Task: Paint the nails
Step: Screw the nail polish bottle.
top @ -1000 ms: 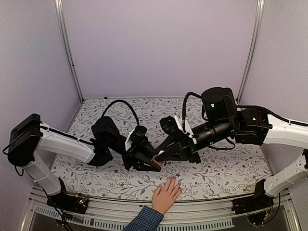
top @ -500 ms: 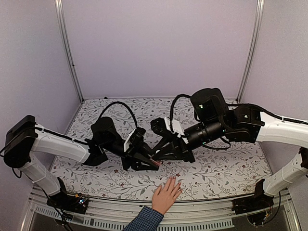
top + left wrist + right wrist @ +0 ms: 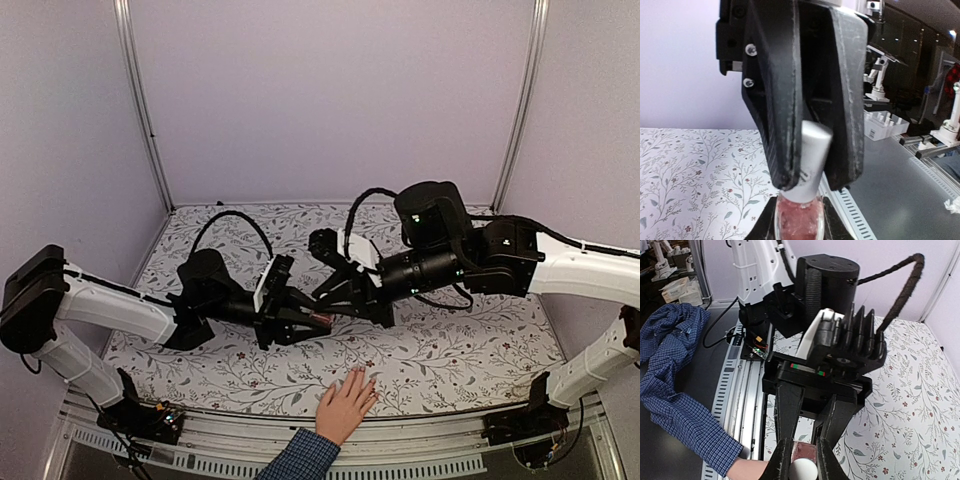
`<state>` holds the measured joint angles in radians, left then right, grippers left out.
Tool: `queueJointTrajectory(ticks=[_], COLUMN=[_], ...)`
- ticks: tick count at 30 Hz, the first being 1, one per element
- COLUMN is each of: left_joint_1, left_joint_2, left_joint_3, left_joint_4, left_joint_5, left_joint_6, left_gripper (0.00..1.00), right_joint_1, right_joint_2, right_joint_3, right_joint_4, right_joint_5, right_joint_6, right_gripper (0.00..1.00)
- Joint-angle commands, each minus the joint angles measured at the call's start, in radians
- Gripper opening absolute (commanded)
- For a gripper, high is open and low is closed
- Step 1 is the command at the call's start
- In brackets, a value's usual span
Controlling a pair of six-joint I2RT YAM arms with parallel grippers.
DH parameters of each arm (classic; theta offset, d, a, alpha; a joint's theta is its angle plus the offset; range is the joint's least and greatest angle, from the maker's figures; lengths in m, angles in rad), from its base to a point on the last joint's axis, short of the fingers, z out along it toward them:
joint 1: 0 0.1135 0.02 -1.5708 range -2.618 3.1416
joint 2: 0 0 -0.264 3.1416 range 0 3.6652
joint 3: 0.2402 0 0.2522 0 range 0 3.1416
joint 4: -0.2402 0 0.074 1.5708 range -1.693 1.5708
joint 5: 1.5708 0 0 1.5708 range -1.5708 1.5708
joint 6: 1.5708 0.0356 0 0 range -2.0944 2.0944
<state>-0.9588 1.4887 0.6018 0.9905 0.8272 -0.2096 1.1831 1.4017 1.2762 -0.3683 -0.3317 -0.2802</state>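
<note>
Your left claw (image 3: 311, 322) is pressed together on a small pink bottle (image 3: 799, 220), gripping the glass body from both sides. Your right claw (image 3: 801, 466) meets it head-on and is pinching the bottle's white cap (image 3: 812, 155) between its 2 fingers. In the left wrist view the cap sits slightly tilted between those black fingers, and it is still on the bottle. From above, you can see the 2 claws joined tip to tip over the middle of the flower-patterned worktop (image 3: 450, 350), with the bottle lying roughly level between them.

The hand (image 3: 345, 405) rests flat, palm down, at the near edge of the worktop, fingers spread and pointing away from you, with a blue checked sleeve (image 3: 300, 460) behind the wrist. The nails (image 3: 360, 375) are at those fingertips, near the claws but apart from them and closer to you. They are too small for you to see any colour on them.
</note>
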Motion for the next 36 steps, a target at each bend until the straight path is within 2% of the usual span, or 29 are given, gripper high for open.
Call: queueJointTrajectory(ticks=[1,10,16,26,32,36], left_joint_1=[-0.003,-0.044,-0.065,-0.109,-0.115,-0.109], left_joint_2=[-0.059,-0.050,-0.018,0.025,0.018,0.007], left_joint_3=[0.025,-0.002,-0.011,0.045,0.045,0.030], left_joint_4=[0.202,0.280,0.352,0.259,0.225,0.227], left_joint_5=[-0.271,-0.548,-0.682,-0.859,-0.887,-0.837], left_joint_6=[0.005,0.063,0.067,0.164,0.184,0.178], left_gripper=[0.00,0.00,0.00,0.00,0.00,0.00], right_joint_1=[0.017,-0.023,-0.032,-0.054,-0.061,-0.062], right_joint_2=[0.069,0.073,0.086,0.118,0.112,0.097], right_joint_3=[-0.038,-0.041,-0.044,-0.013,-0.006,-0.005], right_joint_4=[-0.021,0.056,0.098,0.082,0.072,0.073], right_joint_5=[0.089,0.175,0.261,0.327,0.299,0.274], right_joint_6=[0.058,0.147,0.202,0.273,0.276,0.276], right_gripper=[0.00,0.00,0.00,0.00,0.00,0.14])
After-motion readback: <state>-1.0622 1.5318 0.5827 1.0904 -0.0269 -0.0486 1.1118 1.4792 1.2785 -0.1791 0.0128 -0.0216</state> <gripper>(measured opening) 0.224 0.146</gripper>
